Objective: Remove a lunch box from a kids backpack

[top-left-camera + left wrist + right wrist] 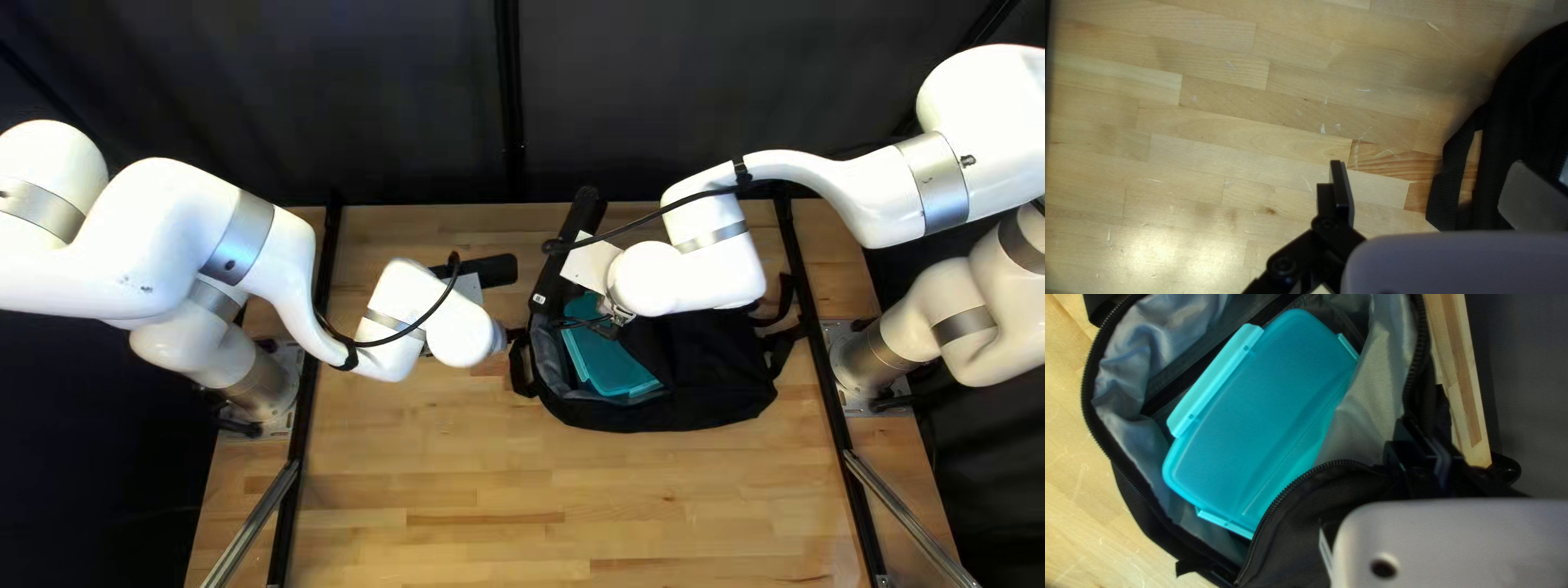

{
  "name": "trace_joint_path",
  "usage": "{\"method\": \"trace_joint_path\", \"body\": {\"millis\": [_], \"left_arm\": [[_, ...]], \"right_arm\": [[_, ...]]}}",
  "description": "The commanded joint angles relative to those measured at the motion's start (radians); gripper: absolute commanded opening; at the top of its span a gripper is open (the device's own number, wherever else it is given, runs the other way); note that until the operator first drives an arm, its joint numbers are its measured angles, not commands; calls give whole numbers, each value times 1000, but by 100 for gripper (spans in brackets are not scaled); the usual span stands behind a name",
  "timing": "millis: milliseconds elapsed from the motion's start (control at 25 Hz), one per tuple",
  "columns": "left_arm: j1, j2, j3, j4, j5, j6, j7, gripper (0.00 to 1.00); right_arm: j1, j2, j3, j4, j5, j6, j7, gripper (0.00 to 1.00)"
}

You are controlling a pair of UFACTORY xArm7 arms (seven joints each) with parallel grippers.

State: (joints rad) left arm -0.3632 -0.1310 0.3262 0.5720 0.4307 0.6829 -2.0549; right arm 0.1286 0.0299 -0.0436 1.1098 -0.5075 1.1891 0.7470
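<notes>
Lunch box point(610, 357) findings: counter point(435, 468) carries a black backpack point(718, 381), unzipped; the teal box lies inside it, visible through the opening. Right pincer point(616, 314): clamped on the backpack's rim. Left pincer point(514, 335): fingers apart, near the backpack.

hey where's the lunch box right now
In the top left view, the lunch box sits inside the open black backpack, toward the backpack's left side, next to its gray lining.
</notes>
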Motion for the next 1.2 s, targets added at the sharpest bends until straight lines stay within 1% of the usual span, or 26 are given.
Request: {"method": "trace_joint_path", "body": {"millis": [40,80,120,160,240,320,440,480,560,720,880,960,1120,1160,1200], "left_arm": [[25,-80,119,-137,-106,-236,171,100],[16,-80,153,-150,-150,-283,216,100],[10,-77,168,-154,-173,-306,237,100],[-4,-65,194,-161,-215,-354,270,100],[-25,-44,223,-170,-271,-420,308,100],[-41,-33,239,-175,-307,-460,328,100],[-40,-18,219,-167,-297,-496,297,100],[-29,-10,196,-156,-264,-505,263,100],[-17,11,173,-141,-219,-522,221,100],[-27,63,158,-101,-188,-546,195,100],[-45,151,143,-36,-216,-568,218,100],[-38,187,124,-12,-257,-575,254,100],[-24,225,107,5,-287,-586,284,100],[-23,234,109,5,-284,-592,284,6],[-22,239,109,5,-284,-598,287,1]], "right_arm": [[-1,-14,-1,-10,1,-2,-2,0],[-1,-17,-1,-12,1,-3,-2,0],[-1,-19,-1,-14,1,-5,-2,0],[-2,-21,-2,-17,1,-8,-1,0],[-2,-24,-2,-20,0,-11,0,0],[-2,-25,-2,-22,0,-14,1,0],[-2,-30,-2,-29,-2,-18,3,0],[-2,-32,-2,-30,-2,-19,3,0],[-2,-37,-2,-33,-3,-20,3,0],[-1,-45,-1,-39,-4,-20,7,0],[1,-49,1,-40,-6,-16,10,0],[1,-51,2,-41,-7,-16,11,0],[2,-56,3,-46,-10,-15,12,0],[2,-60,3,-48,-11,-14,12,0],[2,-62,3,-48,-12,-13,12,0]]}}
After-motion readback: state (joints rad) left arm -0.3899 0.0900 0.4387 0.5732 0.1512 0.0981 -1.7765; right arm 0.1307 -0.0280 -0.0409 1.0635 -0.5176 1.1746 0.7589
